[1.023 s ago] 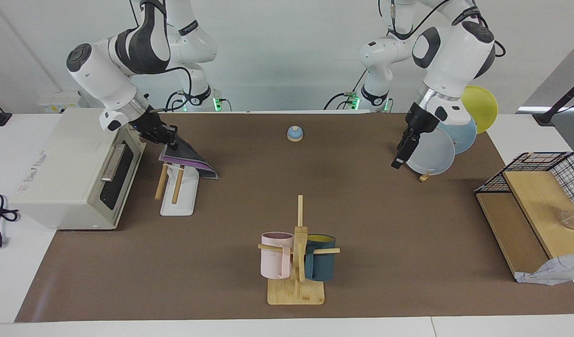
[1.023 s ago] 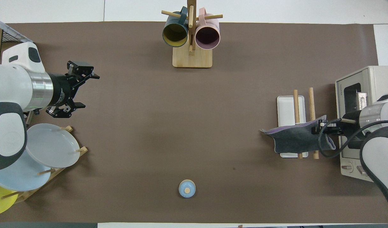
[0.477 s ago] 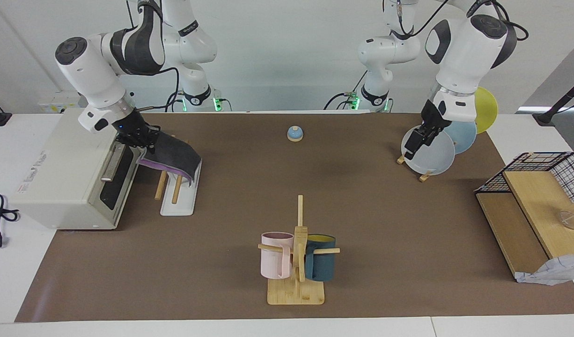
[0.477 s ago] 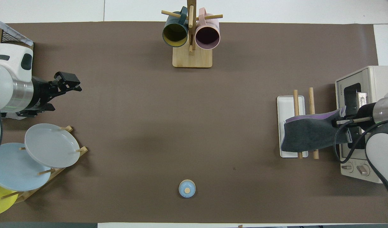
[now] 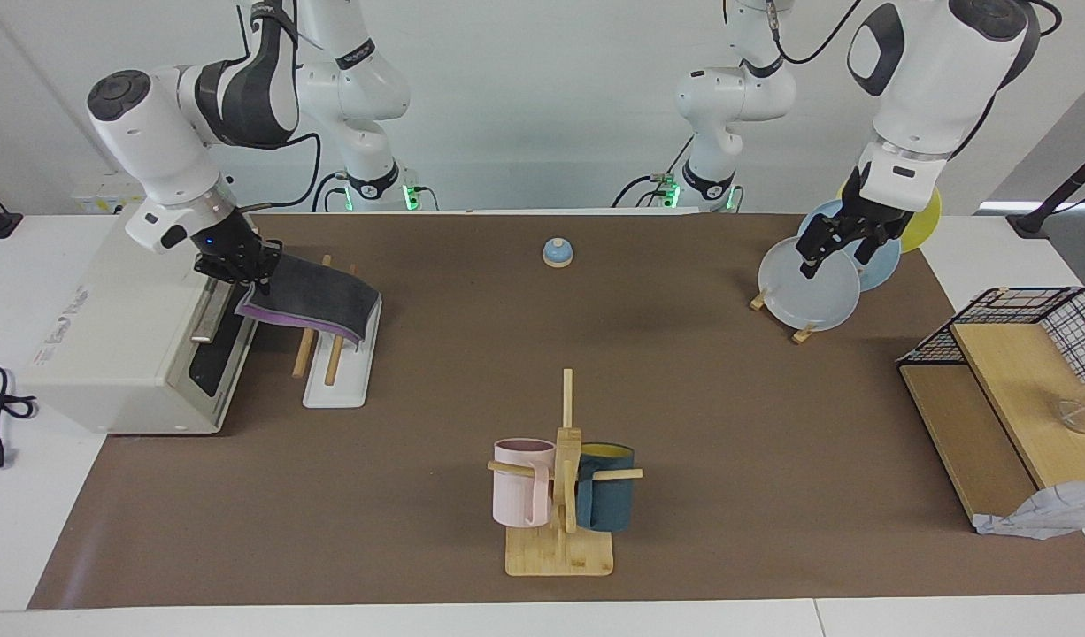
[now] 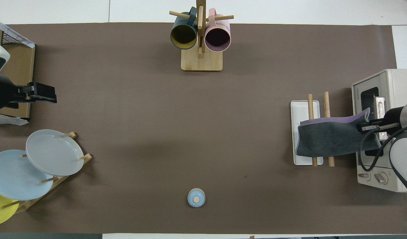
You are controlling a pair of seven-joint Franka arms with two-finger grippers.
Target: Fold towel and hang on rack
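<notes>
Gripping one edge of the towel point(image 5: 308, 297), the right gripper point(image 5: 240, 265) stays pinched shut on it beside the toaster oven point(image 5: 126, 332), the folded cloth draped dark-grey face up over the rack point(image 5: 337, 349) and its 2 wooden rods. The left gripper point(image 5: 827, 245) hangs over the plate stand point(image 5: 812, 283), fingers spread wide, holding nothing.

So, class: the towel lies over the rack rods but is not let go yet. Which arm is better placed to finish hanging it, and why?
Right. The right gripper is shut on the towel, which drapes across the rack. The left gripper hangs open over the plates at the left arm's end of the table.
</notes>
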